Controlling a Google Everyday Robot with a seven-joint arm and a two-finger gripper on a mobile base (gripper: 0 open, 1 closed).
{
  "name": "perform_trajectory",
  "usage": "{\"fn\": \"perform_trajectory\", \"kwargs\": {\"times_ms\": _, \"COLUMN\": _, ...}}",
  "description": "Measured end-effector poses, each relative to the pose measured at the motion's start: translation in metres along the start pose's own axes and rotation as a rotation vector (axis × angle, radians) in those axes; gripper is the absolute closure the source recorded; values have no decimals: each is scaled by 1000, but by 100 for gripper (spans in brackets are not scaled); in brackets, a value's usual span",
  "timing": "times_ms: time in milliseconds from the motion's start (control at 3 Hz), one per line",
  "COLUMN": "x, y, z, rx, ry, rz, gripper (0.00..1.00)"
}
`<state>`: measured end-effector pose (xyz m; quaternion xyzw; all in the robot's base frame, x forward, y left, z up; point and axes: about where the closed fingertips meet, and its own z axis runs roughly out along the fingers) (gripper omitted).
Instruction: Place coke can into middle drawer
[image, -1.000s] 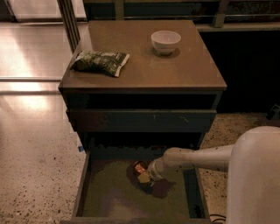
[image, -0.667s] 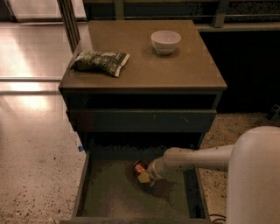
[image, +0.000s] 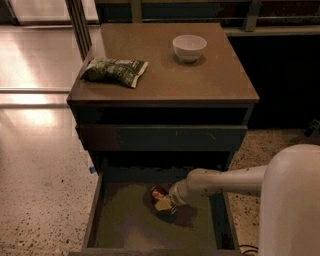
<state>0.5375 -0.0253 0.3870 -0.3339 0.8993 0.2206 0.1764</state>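
Observation:
The red coke can (image: 158, 193) lies inside the open middle drawer (image: 125, 225), on its olive-brown floor near the middle. My gripper (image: 165, 203) reaches down into the drawer from the right at the end of the white arm and sits right at the can, covering part of it. The drawer is pulled far out below the cabinet's closed upper drawer front (image: 160, 137).
On the brown cabinet top (image: 165, 75) lie a green snack bag (image: 114, 71) at the left and a white bowl (image: 189, 47) at the back right. My white arm's bulky body (image: 292, 205) fills the lower right. Speckled floor lies to the left.
The gripper and the can stay in nearly the same spot in the drawer; the can seems slightly shifted toward the left rear. Nothing on the cabinet top moved.

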Motion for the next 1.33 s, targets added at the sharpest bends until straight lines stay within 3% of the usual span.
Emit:
{"fn": "perform_trajectory", "kwargs": {"times_ms": 333, "x": 0, "y": 0, "z": 0, "rx": 0, "ry": 0, "rz": 0, "gripper": 0}}
{"fn": "perform_trajectory", "kwargs": {"times_ms": 667, "x": 0, "y": 0, "z": 0, "rx": 0, "ry": 0, "rz": 0, "gripper": 0}}
{"fn": "perform_trajectory", "kwargs": {"times_ms": 1000, "x": -1, "y": -9, "z": -19, "rx": 43, "ry": -28, "rz": 22, "gripper": 0}}
{"fn": "perform_trajectory", "kwargs": {"times_ms": 1333, "x": 3, "y": -25, "z": -67, "rx": 150, "ry": -84, "rz": 61, "gripper": 0}}
